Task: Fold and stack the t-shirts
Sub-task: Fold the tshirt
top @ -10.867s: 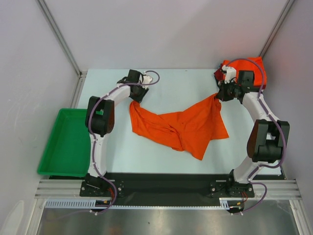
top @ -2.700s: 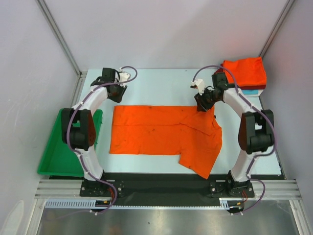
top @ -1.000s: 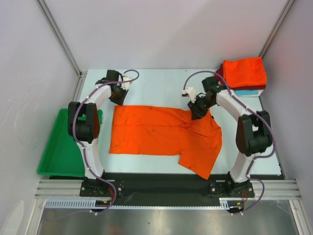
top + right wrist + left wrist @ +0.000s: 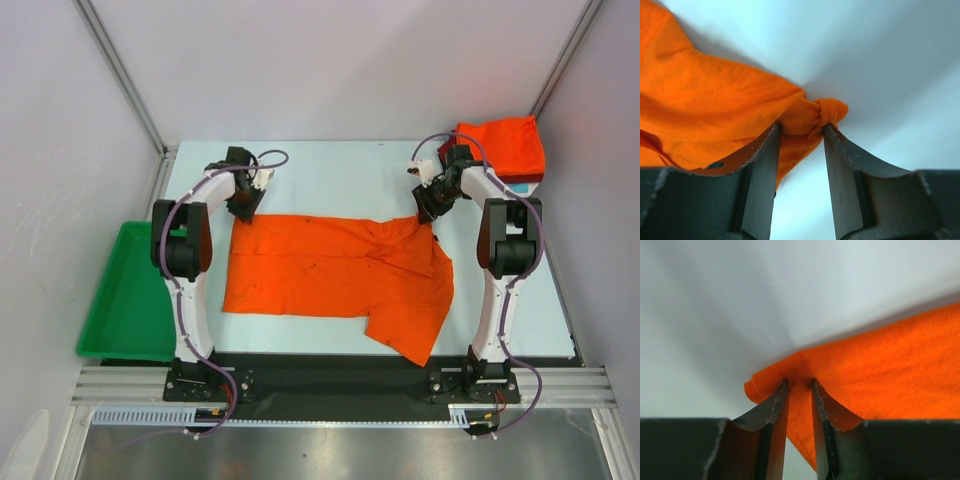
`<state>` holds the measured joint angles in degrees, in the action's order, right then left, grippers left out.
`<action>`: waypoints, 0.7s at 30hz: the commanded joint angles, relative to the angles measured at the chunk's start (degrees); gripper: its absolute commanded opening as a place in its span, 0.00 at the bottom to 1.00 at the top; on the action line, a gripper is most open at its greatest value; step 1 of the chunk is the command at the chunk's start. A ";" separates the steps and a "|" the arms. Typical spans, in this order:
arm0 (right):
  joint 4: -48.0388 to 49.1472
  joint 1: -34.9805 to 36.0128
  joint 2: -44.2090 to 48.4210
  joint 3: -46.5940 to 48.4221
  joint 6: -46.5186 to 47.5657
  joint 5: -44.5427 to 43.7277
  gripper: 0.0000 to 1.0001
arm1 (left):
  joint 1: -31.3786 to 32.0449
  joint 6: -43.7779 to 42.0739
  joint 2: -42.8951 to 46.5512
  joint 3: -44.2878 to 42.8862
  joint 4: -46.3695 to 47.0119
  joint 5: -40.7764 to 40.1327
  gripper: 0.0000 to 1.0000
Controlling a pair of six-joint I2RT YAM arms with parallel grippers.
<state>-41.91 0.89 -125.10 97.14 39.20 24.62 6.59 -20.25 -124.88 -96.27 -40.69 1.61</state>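
Note:
A bright orange t-shirt point(image 4: 330, 270) lies spread flat across the middle of the table, with one sleeve hanging toward the near edge. My left gripper point(image 4: 241, 208) is part open at its far-left corner; in the left wrist view point(image 4: 800, 382) the jaws are slightly apart over the orange cloth point(image 4: 890, 365). My right gripper point(image 4: 429, 208) is part open around the far-right corner; in the right wrist view point(image 4: 801, 127) a bunched knot of orange cloth point(image 4: 715, 100) sits between the fingertips. A stack of folded shirts point(image 4: 500, 148), orange-red on top, lies at the far right corner.
A green plastic tray point(image 4: 130, 300) stands off the table's left edge. Dark red and teal edges show under the stack point(image 4: 515, 185). Enclosure walls and metal posts ring the table closely.
My right gripper has moved down toward the table at the shirt's far-right corner. My left gripper has moved left at about the same height.

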 commanded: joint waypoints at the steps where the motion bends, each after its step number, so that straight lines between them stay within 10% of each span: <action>1: 2.80 -0.45 -2.43 3.13 -0.53 -4.22 0.45 | -0.35 0.47 -4.49 -1.11 3.25 -4.68 0.28; 21: 8.51 -0.53 -11.74 16.40 -5.01 -12.05 0.45 | -1.05 -0.75 -13.20 -15.87 2.89 -10.04 0.27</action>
<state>-38.17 0.89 -133.69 110.15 35.38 16.67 6.79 -19.68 -133.49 -110.28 -43.66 -4.91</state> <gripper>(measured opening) 0.447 0.272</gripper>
